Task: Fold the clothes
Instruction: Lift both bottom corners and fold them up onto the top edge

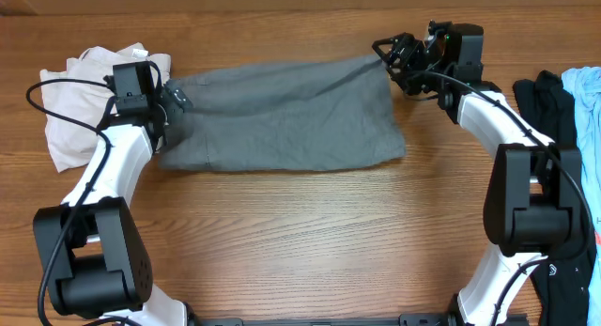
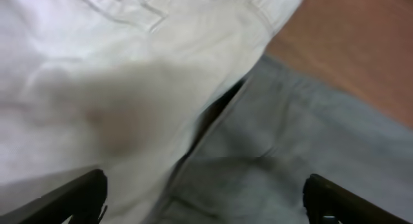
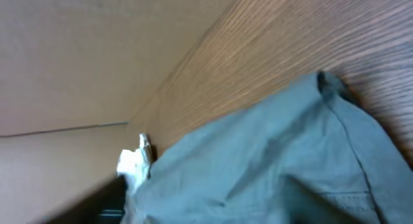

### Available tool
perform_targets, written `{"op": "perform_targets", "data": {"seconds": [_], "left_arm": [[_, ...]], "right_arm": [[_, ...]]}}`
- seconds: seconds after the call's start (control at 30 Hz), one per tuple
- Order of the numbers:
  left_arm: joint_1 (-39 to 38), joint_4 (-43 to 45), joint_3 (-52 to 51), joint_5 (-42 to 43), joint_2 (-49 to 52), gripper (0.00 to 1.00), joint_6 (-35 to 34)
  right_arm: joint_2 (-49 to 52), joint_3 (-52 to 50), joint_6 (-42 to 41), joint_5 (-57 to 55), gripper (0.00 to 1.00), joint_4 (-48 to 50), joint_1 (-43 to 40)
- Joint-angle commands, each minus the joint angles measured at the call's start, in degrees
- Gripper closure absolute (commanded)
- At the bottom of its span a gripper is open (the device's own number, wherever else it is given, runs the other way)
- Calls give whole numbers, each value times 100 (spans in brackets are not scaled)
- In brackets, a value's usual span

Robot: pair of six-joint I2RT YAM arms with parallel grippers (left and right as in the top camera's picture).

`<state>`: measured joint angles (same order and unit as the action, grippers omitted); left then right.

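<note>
The grey shorts (image 1: 282, 115) lie spread flat across the middle of the wooden table (image 1: 300, 241), slightly wrinkled. My left gripper (image 1: 172, 99) hovers at their left end, where they meet the white cloth. In the left wrist view this gripper (image 2: 205, 180) is open: its dark fingers (image 2: 84, 195) stand far apart over the grey fabric (image 2: 277, 140), with nothing between them. My right gripper (image 1: 390, 55) sits at the shorts' far right corner. The right wrist view shows grey cloth (image 3: 271, 159) below, with the wooden table and tan wall beyond, and its fingers are hidden.
A cream-white garment (image 1: 75, 100) is bunched at the left, touching the shorts' edge, and fills the upper left (image 2: 97, 69) of the left wrist view. A black garment (image 1: 549, 100) and a light blue one (image 1: 584, 100) lie at the right edge. A tan wall (image 3: 77, 56) borders the table's back.
</note>
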<state>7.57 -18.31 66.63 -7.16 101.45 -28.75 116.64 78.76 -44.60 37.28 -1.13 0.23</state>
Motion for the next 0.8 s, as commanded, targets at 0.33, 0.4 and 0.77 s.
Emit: {"op": "perform_targets", "data": {"seconds": [0.33, 0.4, 0.77], "left_arm": [[214, -1980, 267, 1436, -573, 0, 1200], [214, -2450, 262, 1425, -549, 0, 1207], [214, -2944, 184, 1364, -173, 0, 1637]], "right_arm": [[-540, 153, 1705, -894, 8, -3694, -619], [-507, 85, 1923, -1215, 6, -4190, -597], [-411, -855, 2369, -664, 18, -3569, -417]]}}
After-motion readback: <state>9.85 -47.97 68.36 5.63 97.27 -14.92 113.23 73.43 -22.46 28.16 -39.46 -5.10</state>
